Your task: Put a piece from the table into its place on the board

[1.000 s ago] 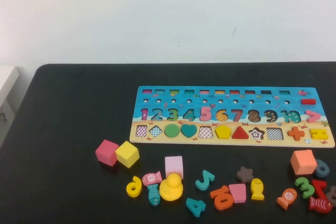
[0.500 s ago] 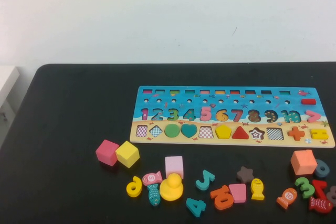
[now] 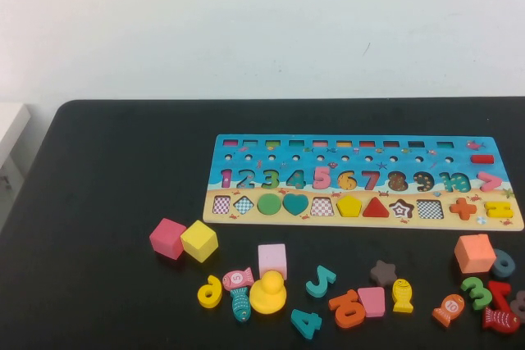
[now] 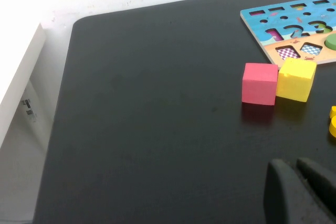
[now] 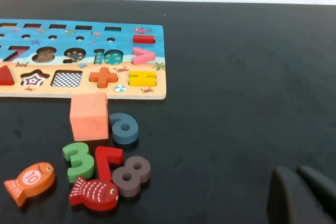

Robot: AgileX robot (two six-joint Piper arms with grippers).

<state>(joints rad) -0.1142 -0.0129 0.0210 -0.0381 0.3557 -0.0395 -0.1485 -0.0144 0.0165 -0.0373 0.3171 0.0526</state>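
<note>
We saw a black table (image 3: 107, 170) set against a white wall (image 3: 246, 22), with the puzzle board (image 3: 361, 182) lying flat toward its far right and loose pieces scattered along the near edge. No arm appeared from above. Only the left wrist view showed the left gripper (image 4: 302, 192), high over bare table near the pink cube (image 4: 259, 83) and yellow cube (image 4: 296, 79), which touched. The right wrist view alone showed the right gripper (image 5: 304, 195), well apart from the orange cube (image 5: 88, 116) just beside the board. Both pincers were shut or nearly shut and held nothing.

Blue-and-tan board (image 3: 361, 147); pink cube (image 3: 166, 238), yellow cube (image 3: 198, 240), black table (image 3: 107, 170).
</note>
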